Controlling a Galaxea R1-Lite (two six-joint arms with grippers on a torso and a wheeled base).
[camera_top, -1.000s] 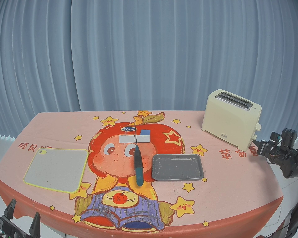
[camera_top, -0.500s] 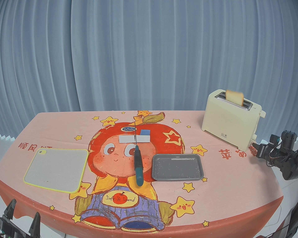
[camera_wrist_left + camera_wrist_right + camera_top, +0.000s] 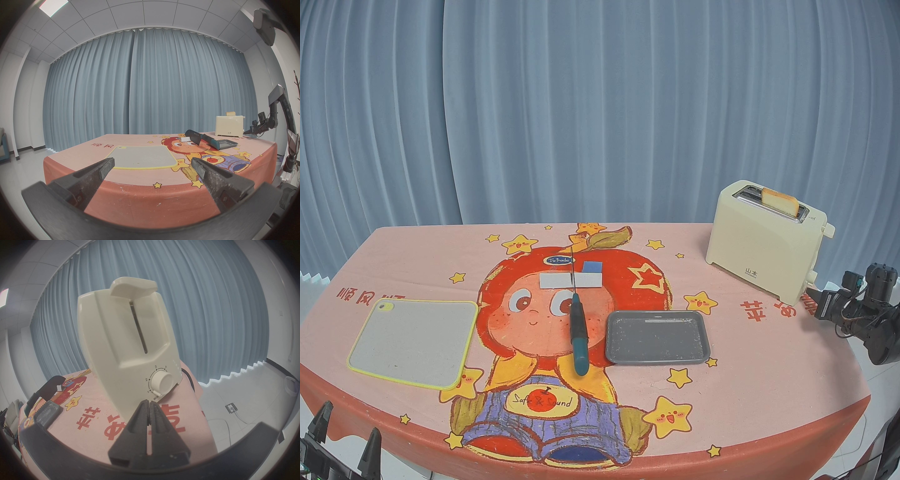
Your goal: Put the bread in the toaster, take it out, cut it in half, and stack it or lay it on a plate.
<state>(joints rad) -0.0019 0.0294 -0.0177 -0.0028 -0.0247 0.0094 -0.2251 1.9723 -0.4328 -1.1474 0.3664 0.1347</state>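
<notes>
On the table the knife lies centrally, with the plate just beside it at three o'clock and the cutting board at nine. The toaster stands at two o'clock, the bread in it, apparently in the rear slot.

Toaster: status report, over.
Right gripper shut, empty, beside toaster. Left gripper open, off table near edge. Bread sticking up from slot, untouched. Nothing blocking it.

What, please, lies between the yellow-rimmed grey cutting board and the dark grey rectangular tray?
In the head view, a teal-handled knife lies between them, close beside the tray.
</notes>
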